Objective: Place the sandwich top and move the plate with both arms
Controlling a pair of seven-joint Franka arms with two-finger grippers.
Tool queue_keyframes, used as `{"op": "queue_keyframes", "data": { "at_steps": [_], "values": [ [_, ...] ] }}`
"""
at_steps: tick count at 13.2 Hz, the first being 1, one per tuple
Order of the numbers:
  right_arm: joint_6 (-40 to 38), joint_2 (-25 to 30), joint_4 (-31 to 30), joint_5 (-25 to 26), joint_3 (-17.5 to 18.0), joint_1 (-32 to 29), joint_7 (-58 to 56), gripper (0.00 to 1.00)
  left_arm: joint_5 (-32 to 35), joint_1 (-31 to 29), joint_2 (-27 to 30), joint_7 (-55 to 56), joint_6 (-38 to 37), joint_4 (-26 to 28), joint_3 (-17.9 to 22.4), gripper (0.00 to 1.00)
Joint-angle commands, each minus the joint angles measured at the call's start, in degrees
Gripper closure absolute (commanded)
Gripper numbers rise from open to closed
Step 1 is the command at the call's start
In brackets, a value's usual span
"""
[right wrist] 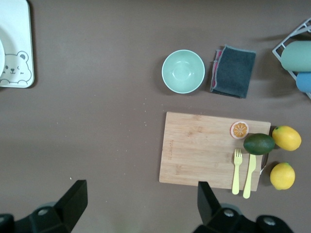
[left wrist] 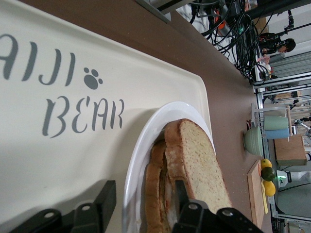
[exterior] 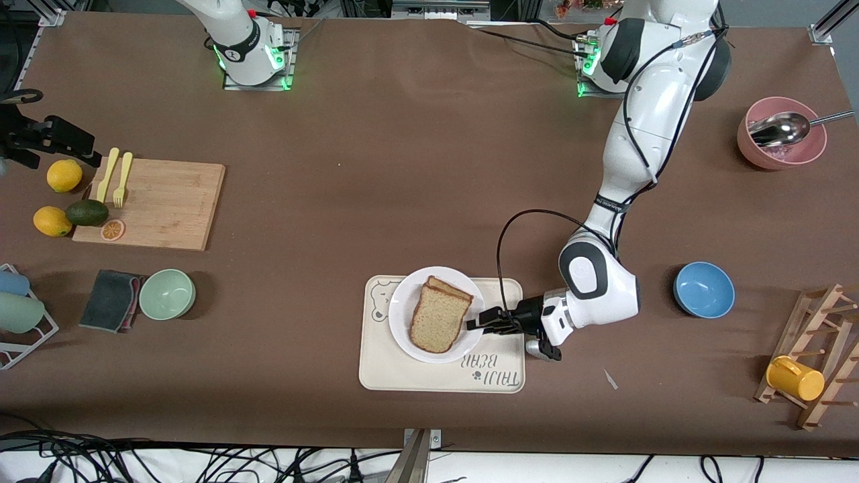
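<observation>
The sandwich top (exterior: 439, 320), a speckled tan slice with a brown crust, lies flat on a lower slice (exterior: 458, 290) on the round white plate (exterior: 400, 315). The plate rests on the cream bear-print tray (exterior: 436, 377). My left gripper (exterior: 479, 322) is low at the plate's edge toward the left arm's end, open. In the left wrist view one finger (left wrist: 104, 199) stands over the tray (left wrist: 73, 145) outside the plate rim (left wrist: 146, 141); the other (left wrist: 182, 194) is against the sandwich top (left wrist: 199, 155). My right gripper (right wrist: 141, 194) waits open, high over bare table beside the cutting board (right wrist: 214, 148).
A blue bowl (exterior: 703, 289) sits close beside the left arm's wrist. Toward the right arm's end are a green bowl (exterior: 167, 294), a grey cloth (exterior: 111, 300) and the cutting board (exterior: 158, 201) with a fork, a knife and fruit. A pink bowl (exterior: 782, 133) and a wooden mug rack (exterior: 815, 362) stand at the left arm's end.
</observation>
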State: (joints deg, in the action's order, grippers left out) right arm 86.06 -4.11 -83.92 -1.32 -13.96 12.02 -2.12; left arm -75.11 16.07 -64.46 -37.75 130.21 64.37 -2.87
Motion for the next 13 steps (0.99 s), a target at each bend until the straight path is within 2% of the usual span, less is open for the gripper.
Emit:
{"op": "queue_keyframes", "data": {
  "at_steps": [1, 3, 6, 9, 13],
  "values": [
    [-1.5, -0.7, 2.0, -1.0, 0.2, 0.5, 3.1, 0.0, -2.0, -0.4, 1.0, -1.6, -0.6, 0.1, 0.1, 0.0],
    [-1.6, -0.5, 2.0, -1.0, 0.2, 0.6, 4.2, 0.0, -1.8, -0.5, 2.1, -0.8, -1.4, 0.5, 0.1, 0.0],
    [-2.1, 0.0, 1.9, -1.0, 0.2, 0.6, 3.9, 0.0, 1.1, -0.7, 7.0, 1.0, -3.0, 4.8, 0.3, 0.0],
    [-2.4, 0.2, 2.0, -1.0, 0.2, 0.6, 3.4, 0.0, 10.0, -1.3, 10.9, 5.8, -4.4, 6.9, 0.4, 0.0],
    [-3.1, 1.0, 2.0, -1.9, 0.3, 0.7, 4.8, 0.0, 28.9, -4.3, 16.3, 13.5, -13.2, 6.9, 0.4, 0.0]
  ]
}}
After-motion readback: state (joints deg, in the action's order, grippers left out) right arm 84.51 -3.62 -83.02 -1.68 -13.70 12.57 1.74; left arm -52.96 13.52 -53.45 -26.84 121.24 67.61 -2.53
